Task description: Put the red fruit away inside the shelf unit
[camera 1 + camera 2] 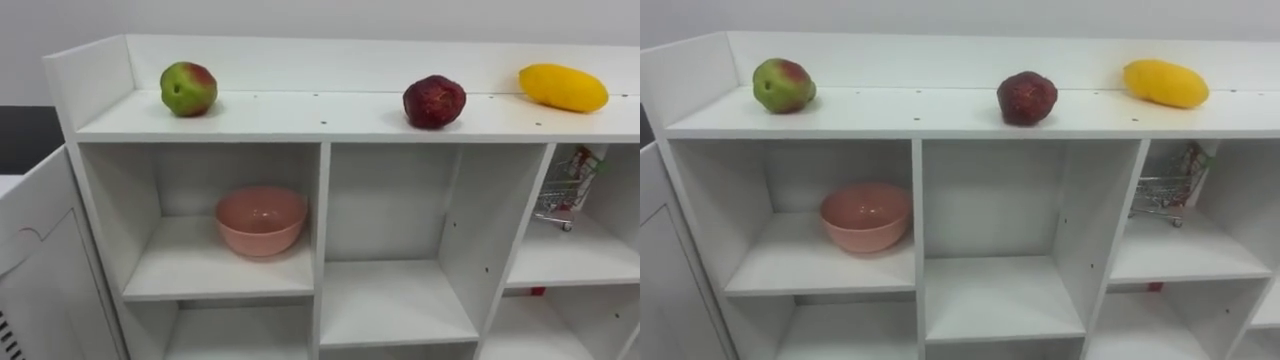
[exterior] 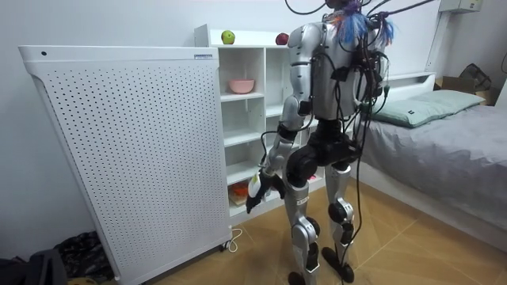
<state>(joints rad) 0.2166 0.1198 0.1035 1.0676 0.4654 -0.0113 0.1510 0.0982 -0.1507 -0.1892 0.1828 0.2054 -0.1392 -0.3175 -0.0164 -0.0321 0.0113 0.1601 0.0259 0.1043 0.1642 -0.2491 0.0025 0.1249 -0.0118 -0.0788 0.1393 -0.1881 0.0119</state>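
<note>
1. The robot stands close up to the white closet (image 1: pixel 322 200), facing it. A bed (image 2: pixel 444 150) lies off to the room view's right.
2. Its left hand (image 2: pixel 264 191) hangs low beside its thigh, level with the closet's lower shelves. It is open, though from here I cannot tell how far, and has hold of nothing.
3. Well above that hand, 3 fruits sit in a row on the top shelf (image 1: pixel 320 117), each well apart from the next.
4. The apple (image 1: pixel 188 88), green with a red blush, is at the left end. The dark red fruit (image 1: pixel 434 101) sits near the middle. The yellow mango (image 1: pixel 562 87) lies on its side toward the right.
5. Also above the hand, a pink bowl (image 1: pixel 261 220) stands upright in the upper left compartment, below the apple.
6. A small wire shopping cart (image 1: pixel 566 192) sits in the upper right compartment, under the mango.
7. A tall white perforated panel (image 2: pixel 135 150) stands just beside the closet, past the hand on the room view's left.
</note>
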